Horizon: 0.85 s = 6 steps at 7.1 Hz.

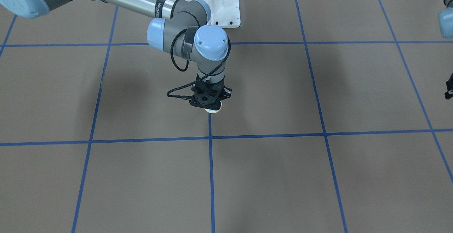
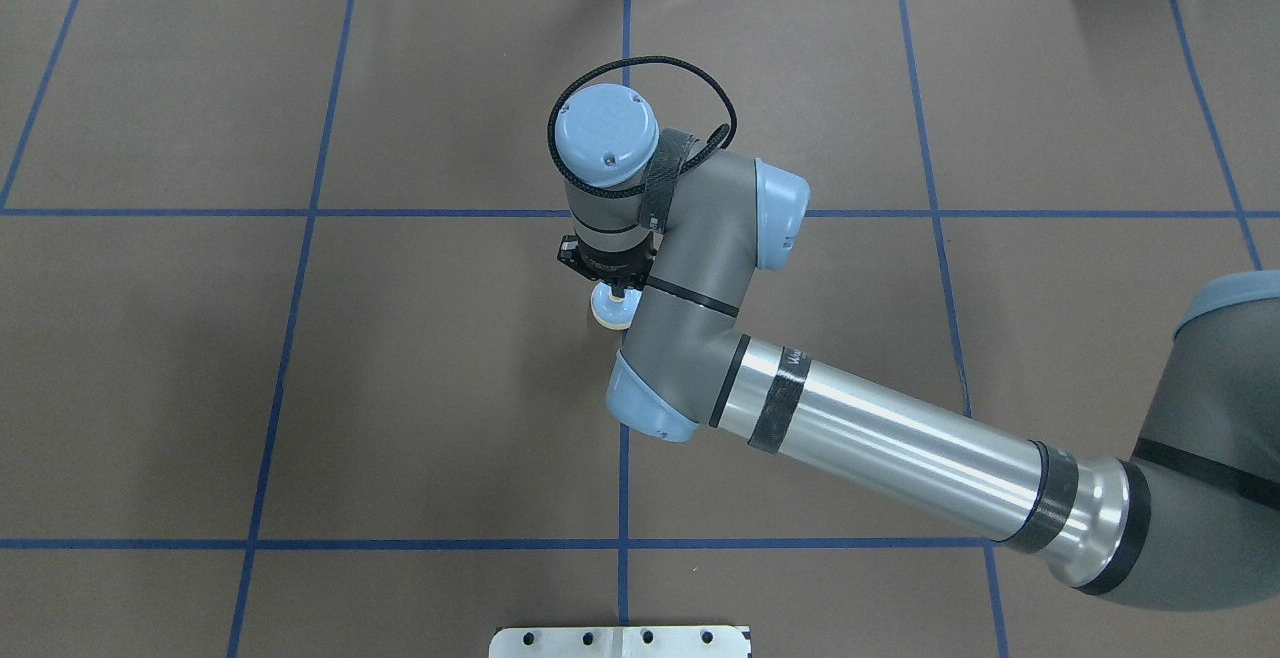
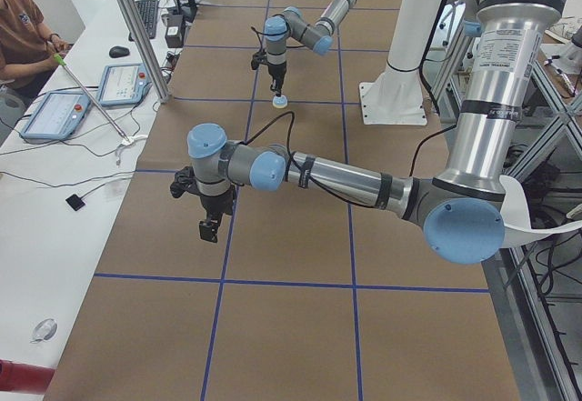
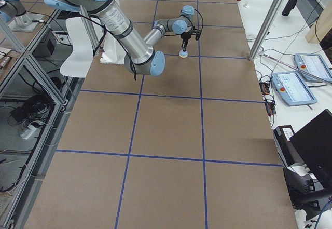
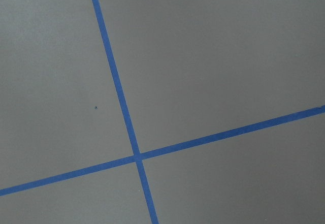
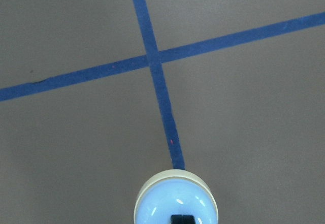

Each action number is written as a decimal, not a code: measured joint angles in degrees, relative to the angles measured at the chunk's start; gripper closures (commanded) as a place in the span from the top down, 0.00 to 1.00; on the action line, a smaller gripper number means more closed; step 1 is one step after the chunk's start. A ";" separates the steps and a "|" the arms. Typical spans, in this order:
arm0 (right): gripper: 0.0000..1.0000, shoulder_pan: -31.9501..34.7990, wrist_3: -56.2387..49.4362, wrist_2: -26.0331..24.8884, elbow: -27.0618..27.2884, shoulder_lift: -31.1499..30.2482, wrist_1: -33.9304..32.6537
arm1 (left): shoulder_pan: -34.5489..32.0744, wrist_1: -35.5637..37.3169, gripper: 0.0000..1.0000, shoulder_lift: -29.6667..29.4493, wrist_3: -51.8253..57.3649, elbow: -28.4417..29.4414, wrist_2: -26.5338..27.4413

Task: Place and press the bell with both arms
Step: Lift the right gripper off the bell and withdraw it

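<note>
The bell (image 1: 213, 111) is small and light blue with a cream base, and sits on the blue tape line near the table's middle. It also shows in the overhead view (image 2: 612, 308) and the right wrist view (image 6: 176, 201). My right gripper (image 1: 213, 106) points straight down over it, its fingertips shut on the bell's top button (image 6: 182, 219). The base touches the table. My left gripper (image 3: 209, 230) hangs above the table far from the bell, and only its edge shows in the front view (image 1: 448, 89). It is open.
The brown table surface (image 2: 400, 388) carries a grid of blue tape lines. The white bolted pedestal (image 1: 216, 3) stands at the robot's side. An operator (image 3: 23, 28) sits by tablets (image 3: 55, 115) at the far table edge.
</note>
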 measured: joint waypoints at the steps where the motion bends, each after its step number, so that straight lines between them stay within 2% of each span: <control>1: 0.49 0.67 0.05 0.50 0.29 0.77 0.15 | 0.00 0.02 1.00 0.00 0.00 0.00 0.00; 2: 0.99 1.66 0.05 1.35 0.77 1.31 0.15 | 0.00 0.03 1.00 0.00 0.00 0.00 0.00; 4: 1.00 3.66 -0.20 2.81 3.63 1.41 -0.74 | -0.03 0.03 1.00 0.00 0.03 0.02 0.00; 6: 1.00 6.20 -5.91 3.60 11.71 -0.90 -8.07 | -0.71 -0.04 1.00 0.00 0.17 0.02 -0.02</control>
